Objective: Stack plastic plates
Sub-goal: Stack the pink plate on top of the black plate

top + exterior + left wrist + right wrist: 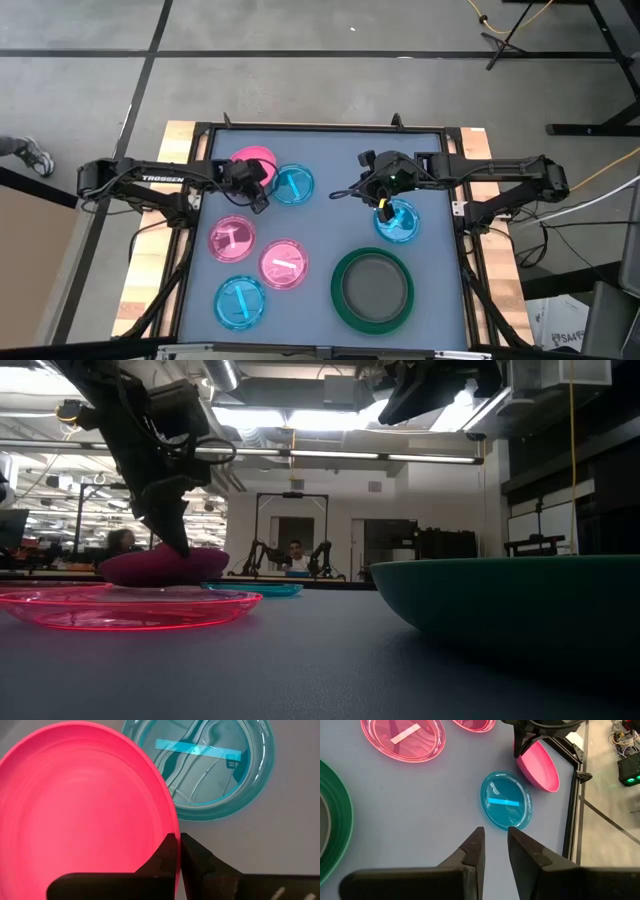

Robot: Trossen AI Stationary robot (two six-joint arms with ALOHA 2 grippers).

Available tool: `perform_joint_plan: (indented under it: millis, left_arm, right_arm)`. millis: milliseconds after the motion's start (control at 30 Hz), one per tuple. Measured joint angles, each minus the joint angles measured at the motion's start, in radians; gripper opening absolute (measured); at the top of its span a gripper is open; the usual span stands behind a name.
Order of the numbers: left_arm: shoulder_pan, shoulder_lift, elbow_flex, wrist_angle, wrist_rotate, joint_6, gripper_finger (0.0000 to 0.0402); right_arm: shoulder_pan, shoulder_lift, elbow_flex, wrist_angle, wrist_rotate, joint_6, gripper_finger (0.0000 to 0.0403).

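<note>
plates: three small blue (293, 185), two small pink (232, 240), one opaque pink plate (252, 158) clamped in left gripper (254, 184); right gripper (383, 207) slightly apart.

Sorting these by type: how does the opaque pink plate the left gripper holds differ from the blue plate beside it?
The pink plate is opaque; the blue plate is see-through. The pink plate is tilted, its rim pinched by the left gripper; the blue plate lies flat on the table, ungripped. The pink plate is larger. Both are round.
</note>
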Motion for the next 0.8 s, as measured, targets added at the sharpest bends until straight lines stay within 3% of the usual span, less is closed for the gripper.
perform_joint_plan:
  millis: [800]
  left_arm:
    - [-0.139,0.0,0.38,-0.141,-0.027,0.029,0.0]
  right_arm:
    - [0.0,0.0,0.0,-0.002,0.0,0.0,0.0074]
